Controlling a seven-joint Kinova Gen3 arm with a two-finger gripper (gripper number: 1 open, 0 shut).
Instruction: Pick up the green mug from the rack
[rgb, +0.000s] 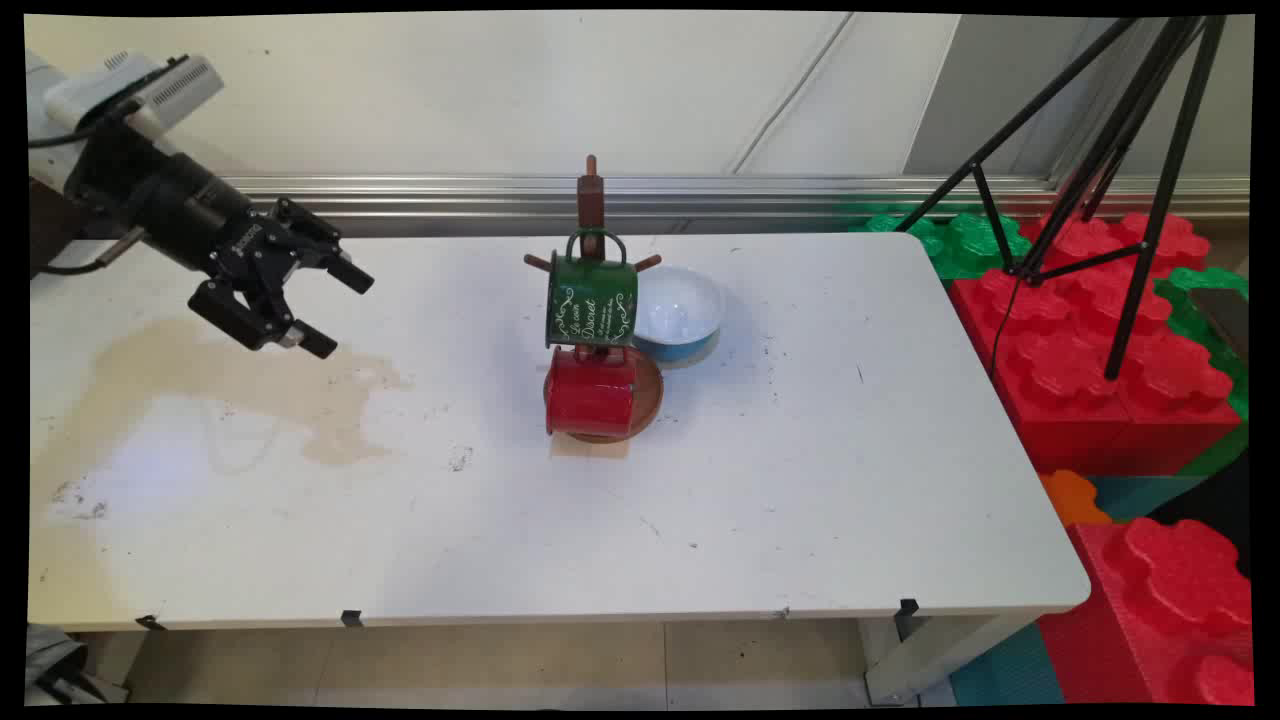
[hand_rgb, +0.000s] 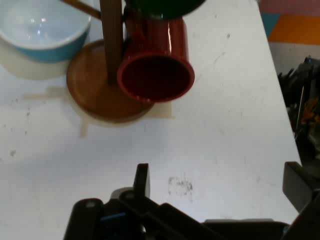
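My gripper (rgb: 335, 310) hangs open above the left part of the white table (rgb: 800, 480), holding nothing, its fingers pointing right toward a wooden mug tree (rgb: 591, 205). A green mug (rgb: 591, 297) with white lettering hangs high on the tree. Below it a red mug (rgb: 590, 395) hangs over the round wooden base (rgb: 650, 400). In the hand view the red mug (hand_rgb: 156, 65) shows its open mouth toward me, beside the tree's post (hand_rgb: 112, 40) and base (hand_rgb: 95, 95). One finger (hand_rgb: 142, 181) rises at the lower middle, the other at the right edge.
A blue bowl with a white inside (rgb: 680, 312) stands just behind and right of the tree. My arm's brownish shadow spreads over the table's left part. Large red and green blocks (rgb: 1100, 340) and a black tripod (rgb: 1130, 150) stand right of the table.
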